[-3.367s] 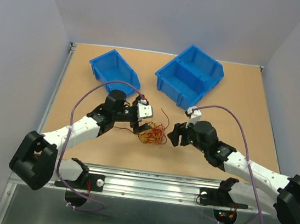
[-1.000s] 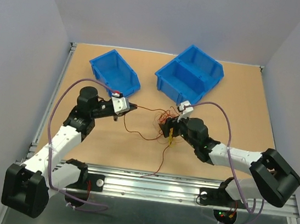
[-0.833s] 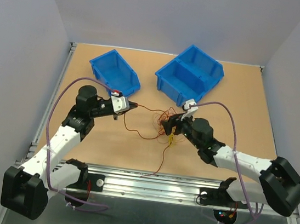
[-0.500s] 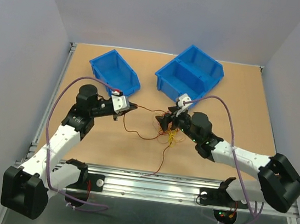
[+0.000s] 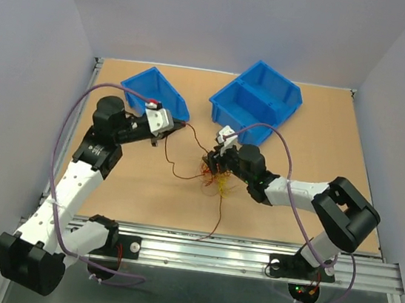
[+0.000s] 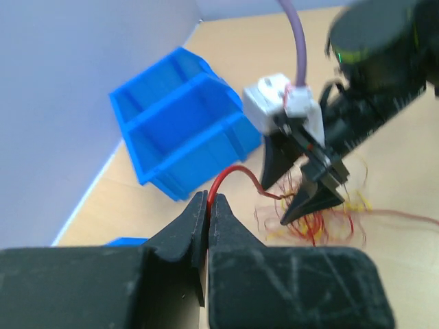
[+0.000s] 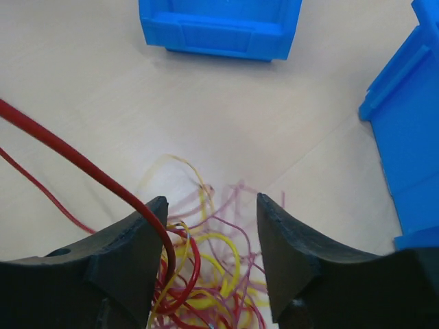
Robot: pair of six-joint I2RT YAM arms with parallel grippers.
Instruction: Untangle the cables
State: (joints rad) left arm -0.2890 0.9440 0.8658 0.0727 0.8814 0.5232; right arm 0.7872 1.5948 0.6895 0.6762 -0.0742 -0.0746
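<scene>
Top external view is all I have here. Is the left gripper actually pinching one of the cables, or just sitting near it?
Observer: It is pinching one. On the left wrist view the left gripper is shut on a red cable, right at its fingertips.
Operator: And the right gripper, has it got hold of the tangle?
Observer: No. On the right wrist view the right gripper is open, one finger on each side of the tangle.
</scene>
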